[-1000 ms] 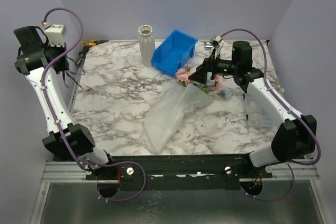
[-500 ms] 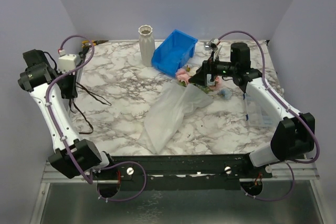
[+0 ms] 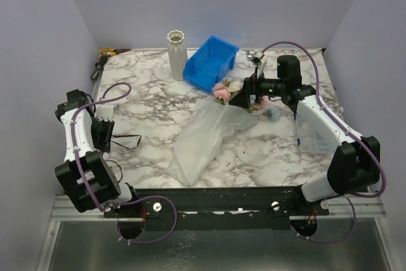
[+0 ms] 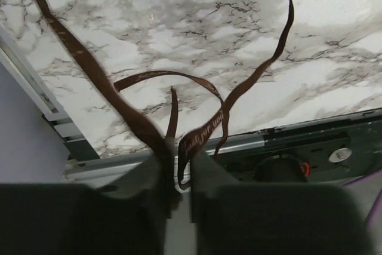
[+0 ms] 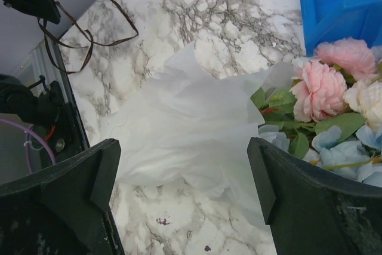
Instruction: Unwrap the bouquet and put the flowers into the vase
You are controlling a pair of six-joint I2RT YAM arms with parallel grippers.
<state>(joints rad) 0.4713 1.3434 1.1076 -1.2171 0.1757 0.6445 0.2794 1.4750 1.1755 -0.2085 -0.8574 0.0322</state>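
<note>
The right gripper (image 5: 184, 144) gapes wide, the bouquet (image 5: 197, 123) lying below its fingers. The left gripper (image 4: 182, 160) pinches a brown ribbon (image 4: 89, 70).

vase (image 3: 176, 52): we see it upright at the back of the table (image 3: 146, 96), left of centre
bin (image 3: 211, 61): just right of the vase; whether they touch, we can't tell
bouquet (image 3: 212, 122): lies mid-table, in front of the bin
flowers (image 3: 223, 90): far end of the bouquet, nearest the bin
paper (image 3: 198, 144): we mark it spreading toward the near edge
right gripper (image 5: 184, 147): above the bouquet
left gripper (image 4: 178, 162): near-left edge, well apart from the bouquet
ribbon (image 4: 203, 135): between the left gripper's fingers, trailing over the table
tools (image 3: 111, 51): back-left corner
</note>
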